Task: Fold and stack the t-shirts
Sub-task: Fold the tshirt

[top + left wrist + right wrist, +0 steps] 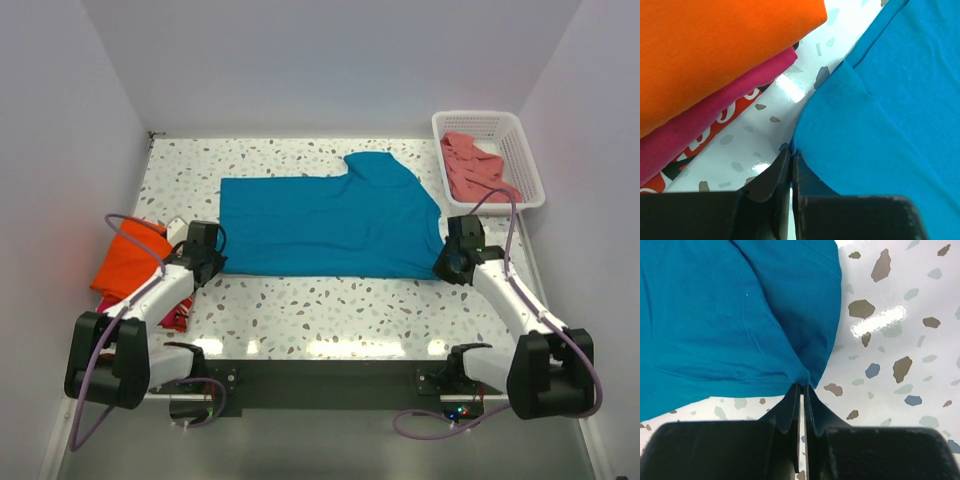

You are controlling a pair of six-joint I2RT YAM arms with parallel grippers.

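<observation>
A teal-blue t-shirt lies spread flat across the middle of the table, one sleeve pointing to the far side. My left gripper is shut on its near left corner. My right gripper is shut on its near right corner. A folded orange t-shirt sits on a magenta-red one at the table's left edge, close to my left gripper. A salmon-pink t-shirt lies crumpled in the basket.
The white lattice basket stands at the far right corner. White walls close in the speckled table at the back and both sides. A red printed cloth shows under the stack.
</observation>
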